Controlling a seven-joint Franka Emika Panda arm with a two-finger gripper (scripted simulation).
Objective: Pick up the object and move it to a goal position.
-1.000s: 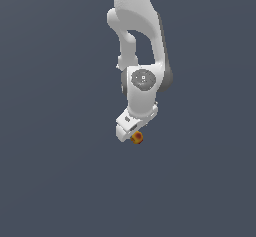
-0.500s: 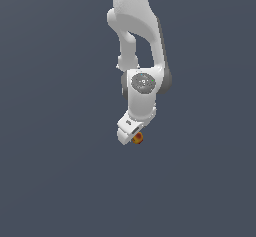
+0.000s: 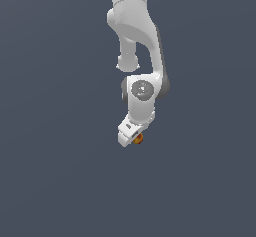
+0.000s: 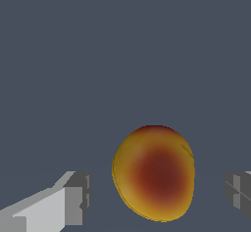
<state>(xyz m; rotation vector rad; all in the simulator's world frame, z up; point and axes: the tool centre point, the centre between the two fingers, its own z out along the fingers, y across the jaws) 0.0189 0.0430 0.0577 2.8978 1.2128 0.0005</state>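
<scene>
The object (image 3: 139,139) is a tiny orange-yellow ball with a dark red spot, seen in the exterior view at the tip of the white arm. My gripper (image 3: 133,136) hangs tilted over it and hides part of it. In the wrist view the object (image 4: 154,172) sits between my fingers (image 4: 73,199). A gap of grey background shows on each side of it, so neither finger touches it. The gripper (image 4: 157,197) is open around the object.
A flat, even dark grey background surrounds the arm (image 3: 142,91) in both views. No other objects, containers or edges show, and no goal marker is visible.
The gripper and lower arm have sunk slightly toward the ball over the last second. The ball stays at about the same spot, a little more covered by the hand.
</scene>
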